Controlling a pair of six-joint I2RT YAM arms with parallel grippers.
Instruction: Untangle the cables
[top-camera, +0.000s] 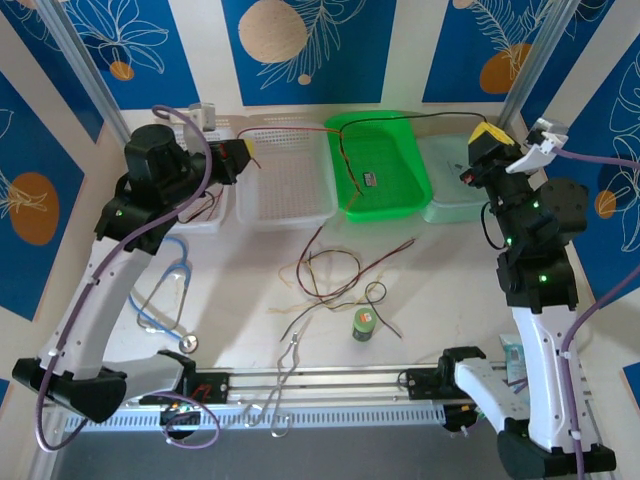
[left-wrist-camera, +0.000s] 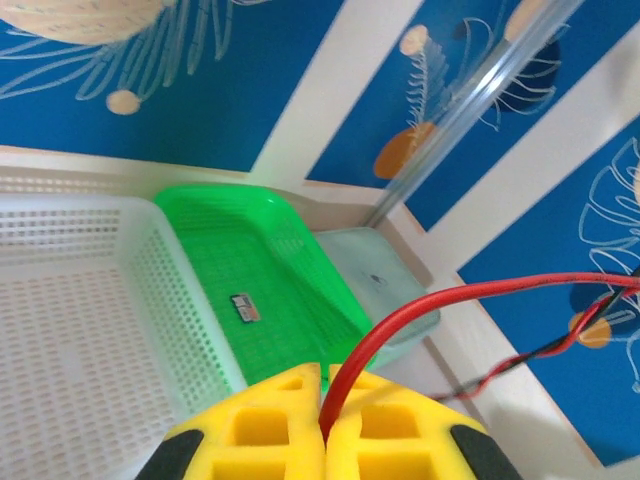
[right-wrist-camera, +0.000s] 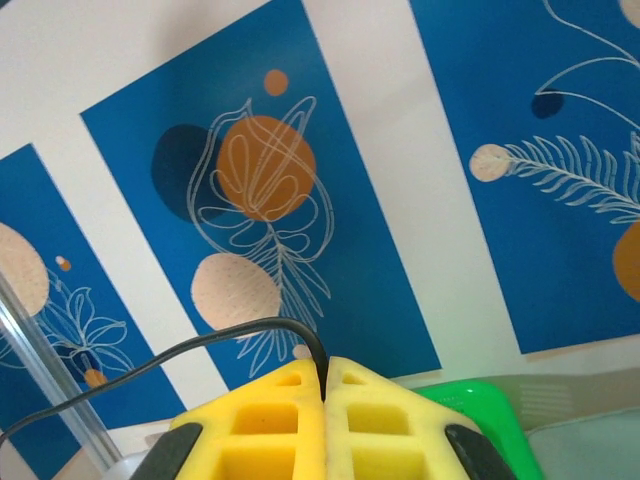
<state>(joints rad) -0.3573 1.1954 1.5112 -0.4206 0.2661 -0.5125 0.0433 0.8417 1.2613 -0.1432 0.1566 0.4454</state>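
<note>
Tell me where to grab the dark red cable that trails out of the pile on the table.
Probably near the free end of the dark red cable, the stretch running up and right, clear of the tangle. Come straight down from above, pinching across the strand, since it lies flat on the table with nothing close beside it.

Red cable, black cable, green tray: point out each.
red cable (left-wrist-camera: 430, 297), left wrist view, mid-arc.
black cable (right-wrist-camera: 230, 330), right wrist view, top of bend.
green tray (top-camera: 400, 165), top external view, bare floor.

Trays (top-camera: 285, 215) behind cables (top-camera: 330, 272), stethoscope (top-camera: 187, 341) left
</note>
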